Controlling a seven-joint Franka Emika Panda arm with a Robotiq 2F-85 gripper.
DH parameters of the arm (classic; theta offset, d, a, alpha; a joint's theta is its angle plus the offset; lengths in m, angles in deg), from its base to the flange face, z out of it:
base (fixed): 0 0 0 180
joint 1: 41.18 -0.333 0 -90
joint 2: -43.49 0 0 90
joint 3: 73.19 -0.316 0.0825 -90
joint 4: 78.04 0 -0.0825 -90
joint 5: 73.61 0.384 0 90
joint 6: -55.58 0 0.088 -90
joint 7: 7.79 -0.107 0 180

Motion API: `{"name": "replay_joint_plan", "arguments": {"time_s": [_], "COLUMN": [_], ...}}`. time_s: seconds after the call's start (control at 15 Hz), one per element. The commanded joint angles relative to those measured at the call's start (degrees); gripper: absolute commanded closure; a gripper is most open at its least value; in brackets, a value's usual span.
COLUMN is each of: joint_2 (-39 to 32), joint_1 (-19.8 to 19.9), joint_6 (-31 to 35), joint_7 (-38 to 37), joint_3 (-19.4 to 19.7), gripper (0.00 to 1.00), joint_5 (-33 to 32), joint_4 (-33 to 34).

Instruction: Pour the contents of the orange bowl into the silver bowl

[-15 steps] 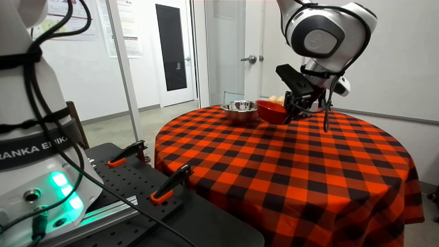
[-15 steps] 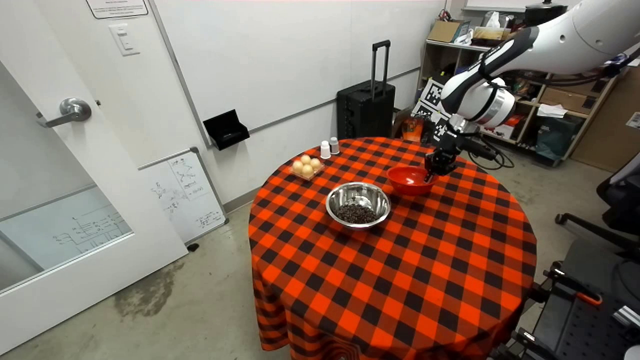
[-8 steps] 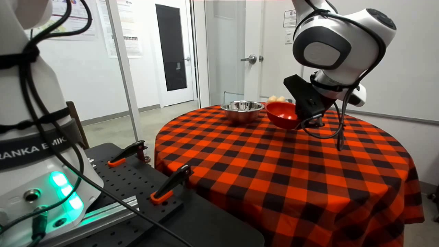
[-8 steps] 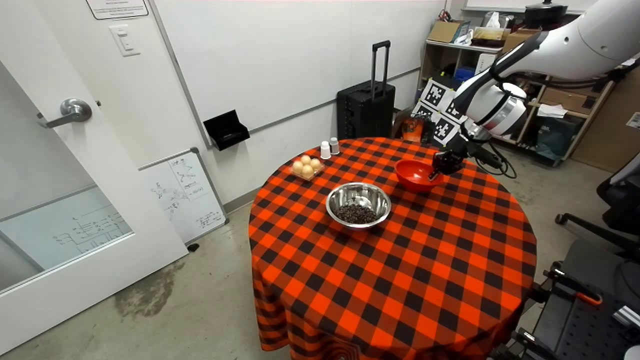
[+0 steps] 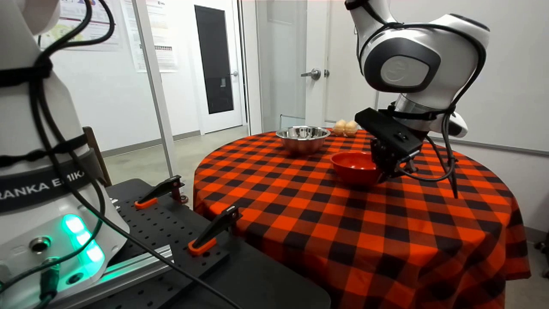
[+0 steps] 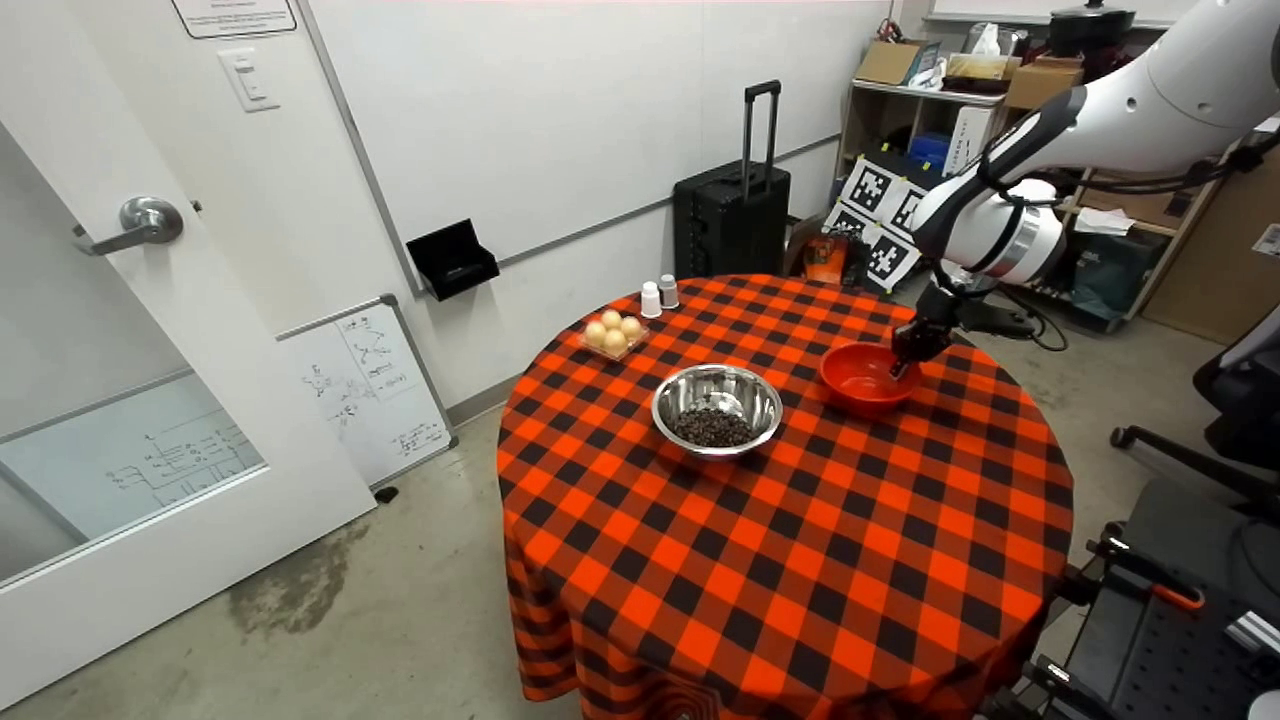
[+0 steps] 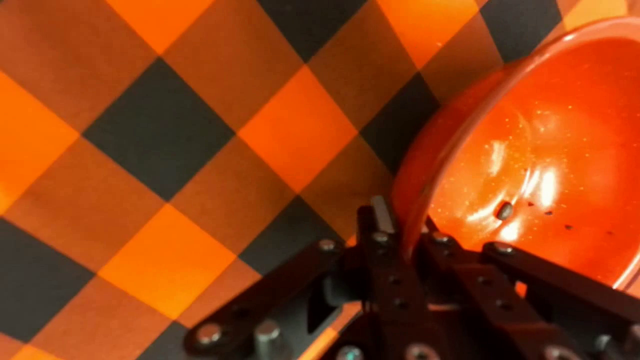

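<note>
The orange bowl (image 5: 352,168) is nearly level, low over the checked cloth; I cannot tell whether it touches. It also shows in an exterior view (image 6: 862,380). In the wrist view the orange bowl (image 7: 575,150) holds one small dark piece (image 7: 504,210) and a few specks. My gripper (image 7: 406,224) is shut on its rim, one finger outside and one inside. The gripper shows at the bowl's side in both exterior views (image 5: 380,172) (image 6: 901,366). The silver bowl (image 6: 668,432) stands upright on the table, apart from the orange bowl, with many dark beans (image 6: 712,428) in it.
A clear tray of round, pale egg-like things (image 6: 613,335) stands near the table's edge, with two small shakers (image 6: 651,300) beside it. The round table (image 6: 780,560) has a red and black checked cloth. A cable (image 5: 450,171) hangs from the wrist.
The orange bowl has moved away from the silver bowl, held by my gripper. It has gone from tilted beside the silver bowl to nearly level and lower. The silver bowl has not moved.
</note>
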Motion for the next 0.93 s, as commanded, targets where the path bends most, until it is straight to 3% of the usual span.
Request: {"name": "replay_joint_plan", "arguments": {"time_s": [0.0, 0.07, 0.4, 0.6, 0.73, 0.87], "joint_2": [1.75, 2.00, 5.81, 12.93, 19.00, 24.87], "joint_1": [-0.73, -0.19, -0.19, -2.65, -5.29, -6.49], "joint_6": [3.20, 3.52, 2.94, -1.04, -3.51, -10.41], "joint_7": [-1.79, -1.46, -2.73, -8.71, -14.24, -17.47], "joint_3": [-0.34, -1.06, -1.82, 0.89, 3.64, 4.65], "gripper": [0.82, 0.68, 0.33, 0.10, 0.00, 0.00], "joint_5": [-3.78, -3.55, -4.01, -10.31, -17.55, -22.50], "joint_4": [-2.58, -2.68, -5.62, -10.48, -14.28, -16.52]}}
